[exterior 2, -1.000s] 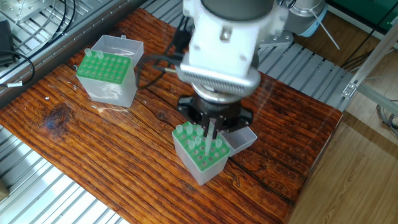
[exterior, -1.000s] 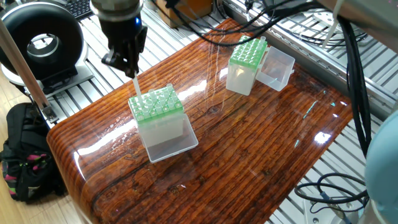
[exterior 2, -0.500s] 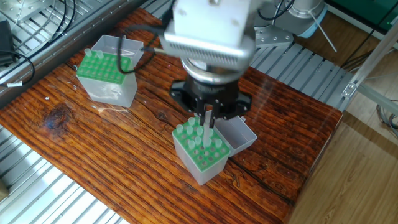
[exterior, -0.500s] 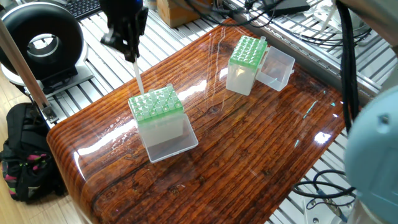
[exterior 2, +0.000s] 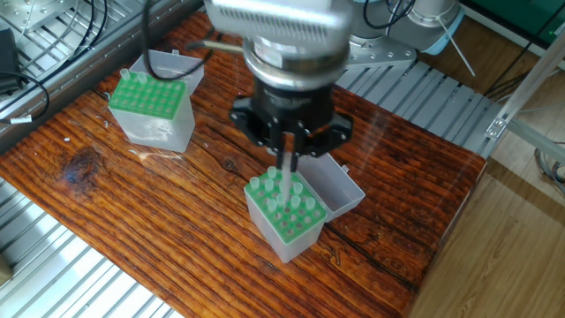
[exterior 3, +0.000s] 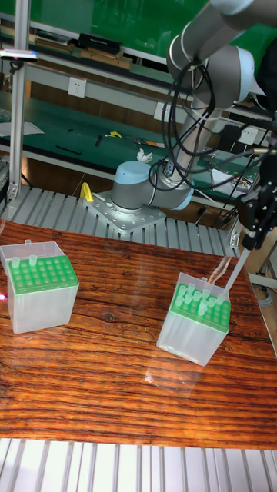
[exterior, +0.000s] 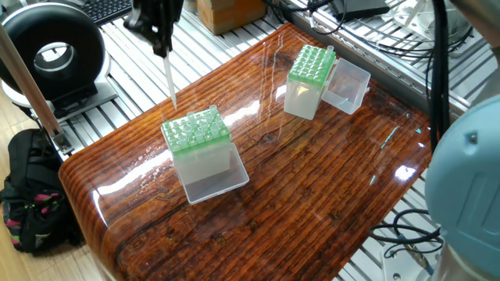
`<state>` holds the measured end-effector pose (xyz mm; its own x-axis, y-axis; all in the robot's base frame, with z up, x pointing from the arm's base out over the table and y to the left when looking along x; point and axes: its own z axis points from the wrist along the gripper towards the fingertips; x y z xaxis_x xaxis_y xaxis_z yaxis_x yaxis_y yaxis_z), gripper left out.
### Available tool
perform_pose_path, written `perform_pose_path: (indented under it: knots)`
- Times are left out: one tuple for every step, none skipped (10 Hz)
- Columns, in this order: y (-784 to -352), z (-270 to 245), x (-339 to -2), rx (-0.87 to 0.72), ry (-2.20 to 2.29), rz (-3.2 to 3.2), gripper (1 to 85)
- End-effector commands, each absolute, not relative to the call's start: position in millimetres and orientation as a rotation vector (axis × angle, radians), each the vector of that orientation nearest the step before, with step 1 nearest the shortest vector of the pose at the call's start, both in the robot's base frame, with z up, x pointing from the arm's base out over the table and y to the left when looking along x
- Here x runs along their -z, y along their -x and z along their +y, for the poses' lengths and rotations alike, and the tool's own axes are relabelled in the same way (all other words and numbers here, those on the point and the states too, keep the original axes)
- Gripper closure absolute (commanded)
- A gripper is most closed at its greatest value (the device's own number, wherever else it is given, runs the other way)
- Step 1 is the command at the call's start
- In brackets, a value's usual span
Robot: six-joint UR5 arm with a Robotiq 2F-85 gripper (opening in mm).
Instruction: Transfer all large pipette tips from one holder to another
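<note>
Pipette tip (exterior: 169, 84) hangs in the air, pinched at its wide upper end by the gripper (exterior: 162, 48), narrow point aimed down and clear above the near holder (exterior: 197, 131). The jaws are clamped on it, up by the collar, and that is the place to take hold: the collar looks the thickest, stiffest part, while the long taper below is thin, likely to flex and to crack under a hard squeeze. It reads as nearly weightless, smooth clear whitish plastic, so probably slippery; a light, square pinch should suit it.

From the other fixed view the tip (exterior 2: 287, 172) stands over the green rack top (exterior 2: 287, 208), where several more tips poke up from their round holes. The box under the rack is frosted, translucent plastic with its hinged lid (exterior 2: 340, 190) lying open beside it. Well apart sits the far holder (exterior: 310, 69), same green grid, same cloudy walls, lid open too. The table (exterior: 328, 179) is glossy, striped wood, throwing back glare. In the tall view the tip (exterior 3: 237, 274) tilts slightly under the gripper (exterior 3: 249, 240).
</note>
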<state>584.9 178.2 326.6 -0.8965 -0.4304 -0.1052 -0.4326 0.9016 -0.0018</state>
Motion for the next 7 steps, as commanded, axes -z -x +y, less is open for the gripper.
perform_pose_path:
  knots:
    - [-593.3,159.3,-329.1,-0.028,0.725,2.913,80.7]
    - [-593.3,159.7,-329.2,-0.029,0.742,2.909,80.7]
    - [-592.1,159.3,-329.0,-0.028,0.746,2.913,79.7]
    - [-590.6,164.9,-329.2,-0.065,0.704,2.923,78.0]
    - [-590.3,166.1,-329.2,-0.077,0.628,2.942,78.0]
    - [-589.6,173.7,-329.8,-0.127,0.55,2.954,78.3]
    - [-592.8,178.0,-330.7,-0.152,0.491,2.95,78.3]
